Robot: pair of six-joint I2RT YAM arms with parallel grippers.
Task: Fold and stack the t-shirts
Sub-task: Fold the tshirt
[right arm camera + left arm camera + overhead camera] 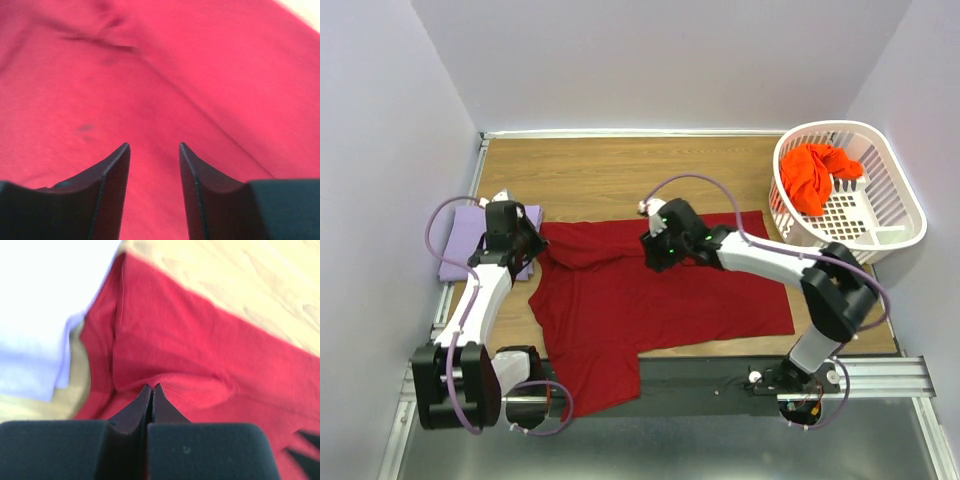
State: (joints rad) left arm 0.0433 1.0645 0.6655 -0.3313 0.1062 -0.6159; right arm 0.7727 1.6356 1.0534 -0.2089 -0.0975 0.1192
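Note:
The dark red t-shirt (660,300) lies spread across the wooden table, its lower left part hanging over the near edge. At the shirt's upper left corner my left gripper (535,245) is shut, and in the left wrist view its tips (151,386) pinch a raised fold of the red cloth (200,340). My right gripper (655,245) hovers over the shirt's upper middle. It stands open (154,145), with only flat red cloth (150,75) showing between the fingers. The folded lavender t-shirt (460,240) lies at the far left (30,370). The orange-red t-shirt (815,175) sits crumpled in the basket.
A white lattice laundry basket (905,200) stands at the back right corner. Bare wooden tabletop (620,170) lies behind the shirt. White walls close in the left, back and right sides. A black rail (720,375) runs along the near edge by the arm bases.

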